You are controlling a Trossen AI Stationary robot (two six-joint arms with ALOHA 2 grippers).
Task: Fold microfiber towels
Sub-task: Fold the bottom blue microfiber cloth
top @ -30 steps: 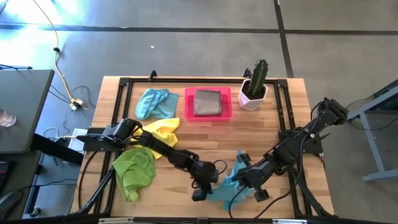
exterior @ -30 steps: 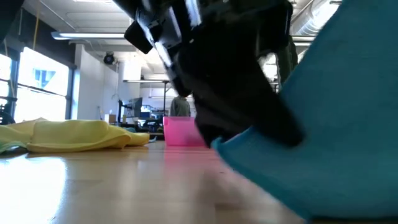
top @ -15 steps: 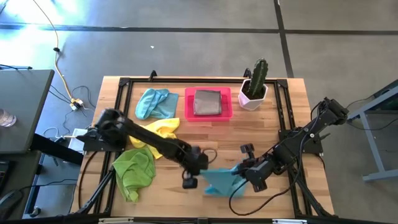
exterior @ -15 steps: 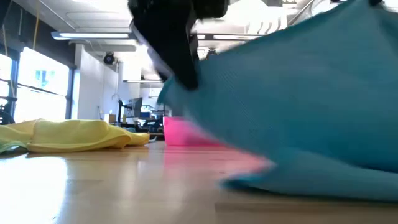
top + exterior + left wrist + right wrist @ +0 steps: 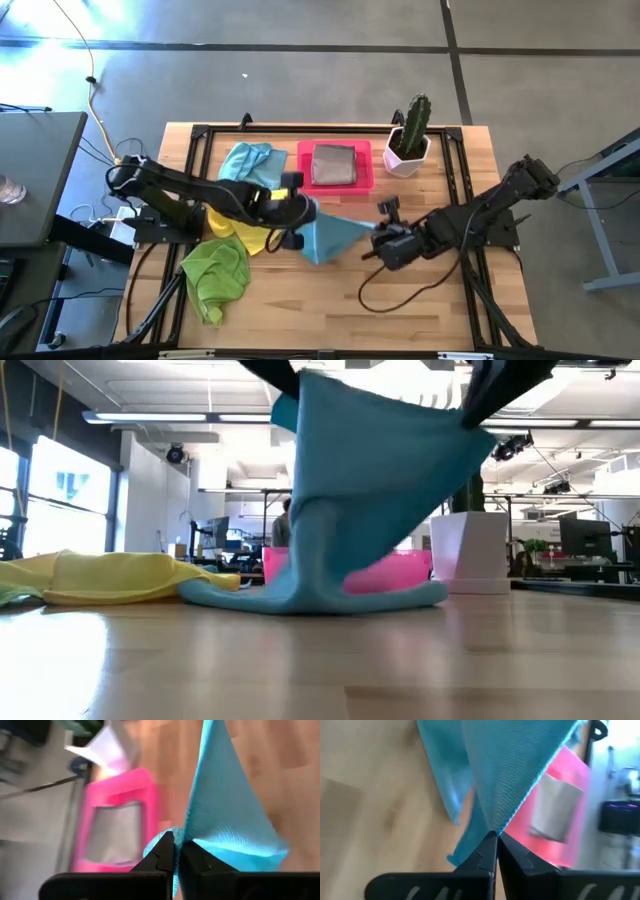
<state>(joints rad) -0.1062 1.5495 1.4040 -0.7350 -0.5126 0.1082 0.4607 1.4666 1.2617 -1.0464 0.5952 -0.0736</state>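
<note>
The blue towel [image 5: 325, 236], which lay low at the table's near edge a second ago, now hangs stretched mid-table in front of the pink tray [image 5: 335, 184]. The left gripper [image 5: 298, 222] and right gripper [image 5: 383, 243] each stay clamped on a corner, but the fold has not begun yet.
</note>
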